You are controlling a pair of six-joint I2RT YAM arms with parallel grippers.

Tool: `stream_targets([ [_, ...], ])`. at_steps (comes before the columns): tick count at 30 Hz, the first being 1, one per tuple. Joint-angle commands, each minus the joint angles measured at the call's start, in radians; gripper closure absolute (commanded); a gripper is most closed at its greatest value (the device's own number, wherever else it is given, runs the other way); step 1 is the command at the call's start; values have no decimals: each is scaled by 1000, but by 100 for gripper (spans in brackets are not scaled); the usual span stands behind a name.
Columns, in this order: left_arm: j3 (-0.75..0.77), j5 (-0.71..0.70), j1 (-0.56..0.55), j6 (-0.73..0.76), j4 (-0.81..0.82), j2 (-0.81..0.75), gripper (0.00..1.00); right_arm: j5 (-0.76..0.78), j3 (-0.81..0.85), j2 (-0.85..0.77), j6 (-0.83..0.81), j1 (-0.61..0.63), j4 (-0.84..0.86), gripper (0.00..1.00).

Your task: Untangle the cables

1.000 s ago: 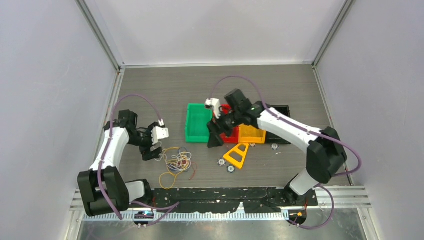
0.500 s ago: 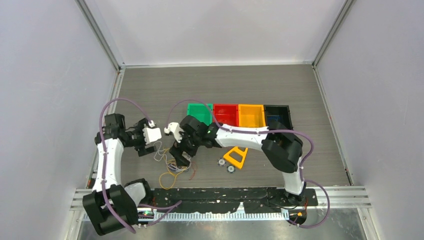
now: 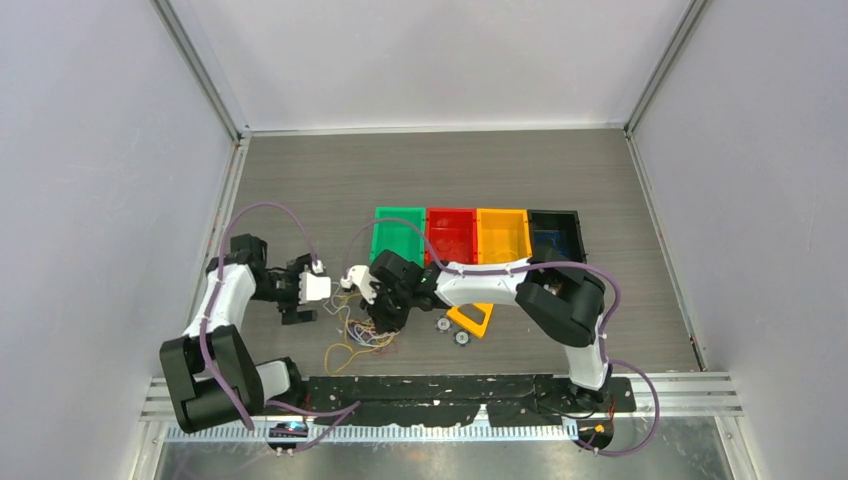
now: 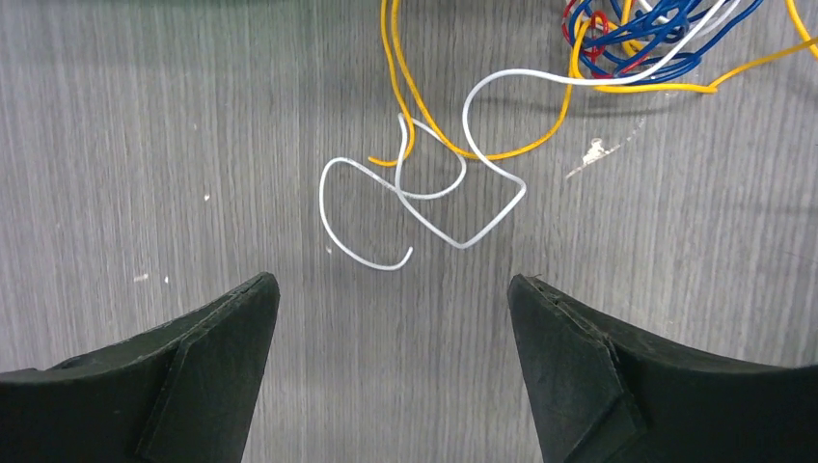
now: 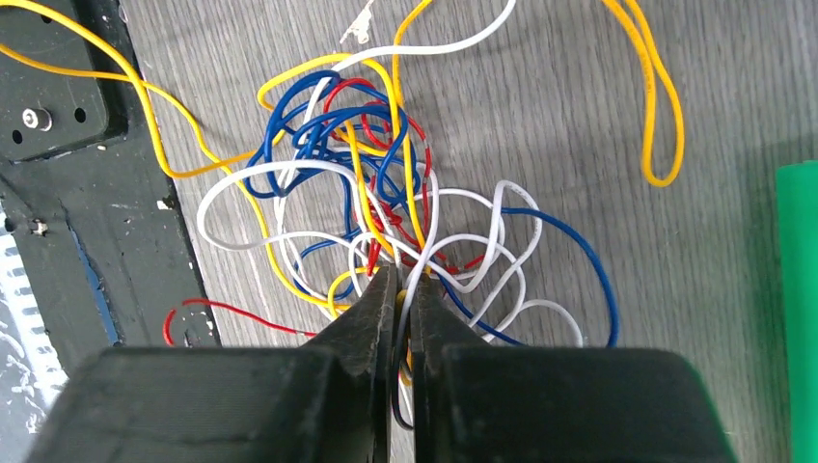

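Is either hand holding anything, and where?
The right hand pinches the cables at the tangle's edge nearest it; the left hand is open, holding nothing.

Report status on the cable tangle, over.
Left gripper open above loose white cable end. Right gripper shut on tangle of thin yellow, white, red and blue cables. Yellow triangular plastic frame beside it, apart.

Yellow, white, red and blue cables (image 5: 386, 212) on grey wood-grain table (image 4: 145, 145).
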Motion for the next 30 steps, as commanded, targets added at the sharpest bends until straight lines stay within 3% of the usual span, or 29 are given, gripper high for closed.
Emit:
stream_targets([
  [1, -4, 2, -63, 13, 89, 47, 8, 1, -10, -65, -34, -7, 52, 94],
  [5, -50, -7, -124, 32, 151, 49, 8, -13, -7, -63, -39, -8, 56, 95],
  [9, -108, -16, -146, 106, 216, 17, 21, -31, -9, -71, -35, -17, 53, 94],
  [16, -229, -26, -204, 155, 317, -94, 66, -89, -14, -96, -5, -41, 53, 90],
  [19, -218, -22, -204, 121, 252, -160, 89, -96, -25, -106, -9, -44, 53, 89],
  [21, -200, -39, -190, 39, 225, -232, 100, -94, -42, -117, -18, -51, 40, 88],
  [25, -73, 30, -53, -180, 181, -358, 100, -87, -110, -162, -47, -86, -3, 87],
  [30, 285, 107, 89, -644, 173, -306, 100, -62, -206, -222, -114, -111, -81, 86],
])
